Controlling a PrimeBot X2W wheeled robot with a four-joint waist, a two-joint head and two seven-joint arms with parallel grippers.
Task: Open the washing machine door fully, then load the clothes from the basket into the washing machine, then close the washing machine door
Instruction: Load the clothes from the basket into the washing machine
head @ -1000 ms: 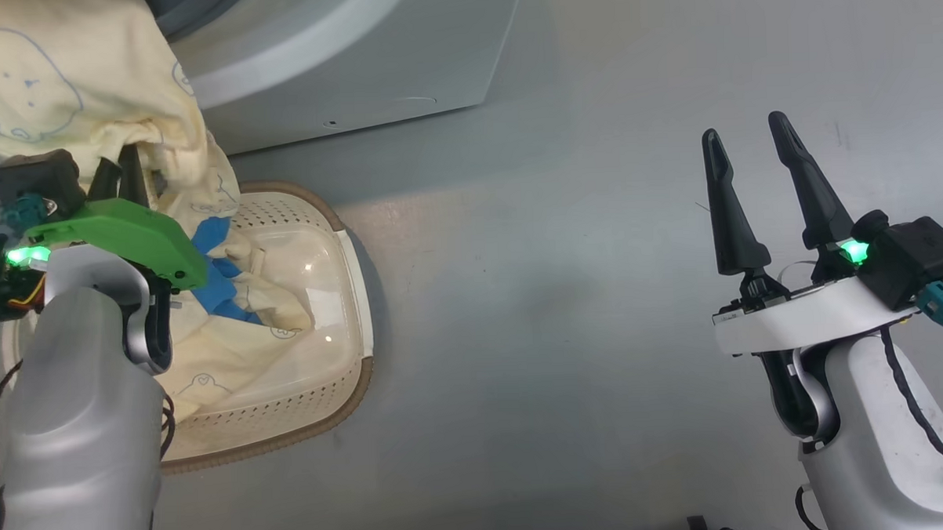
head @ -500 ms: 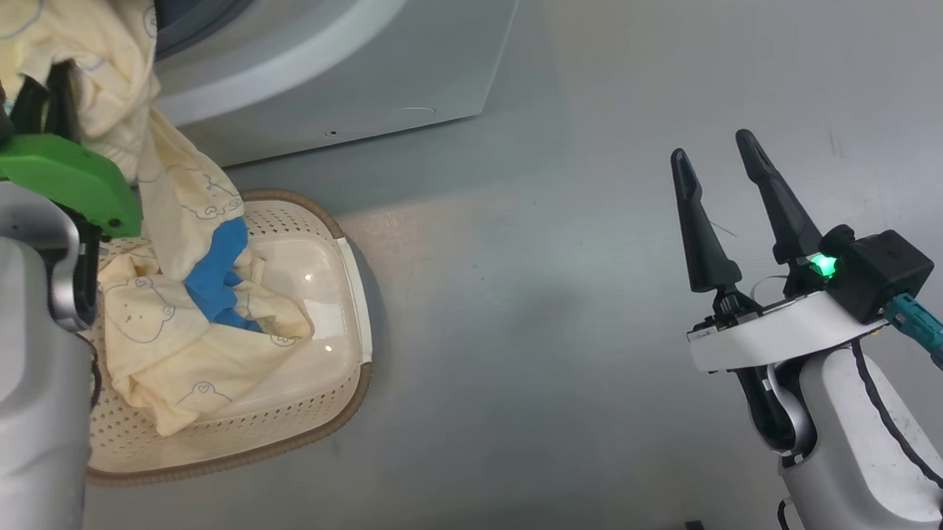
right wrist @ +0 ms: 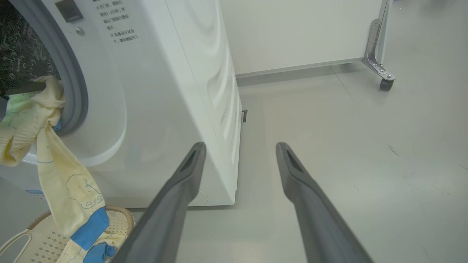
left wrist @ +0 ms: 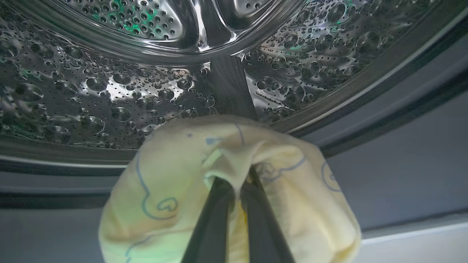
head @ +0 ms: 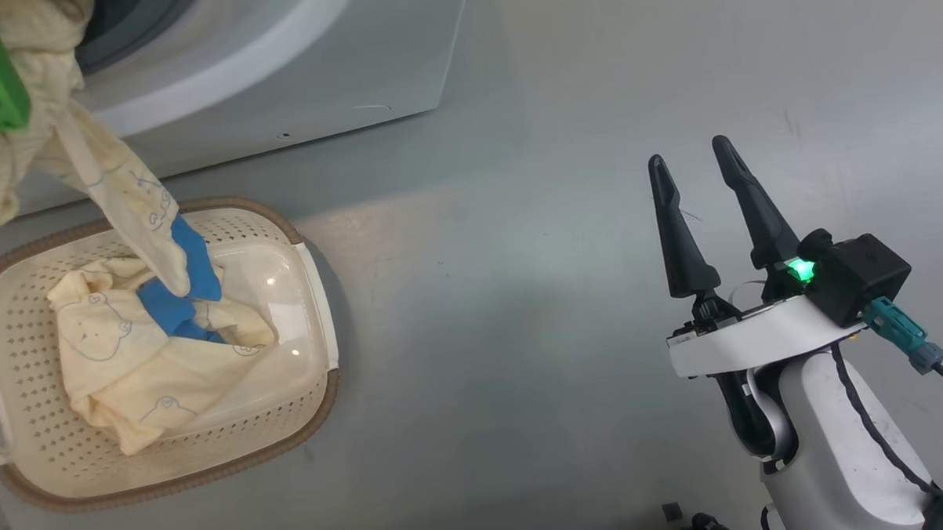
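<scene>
The soft, light cream-yellow printed garment (left wrist: 172, 164), pinched by the left claw (left wrist: 239, 184) before the perforated steel drum (left wrist: 109, 91), is judged limp and best gripped mid-bunch, as its blue-cuffed tail trails down to the oval cream basket (head: 320, 317); the right claw (head: 689, 151) is spread.

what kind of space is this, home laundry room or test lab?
Probably a test lab with a laundry setup, not a home. A white front-loading washing machine stands on a bare grey floor, a basket with clothes sits before it, and beyond it is a plain white panel on a caster.
</scene>
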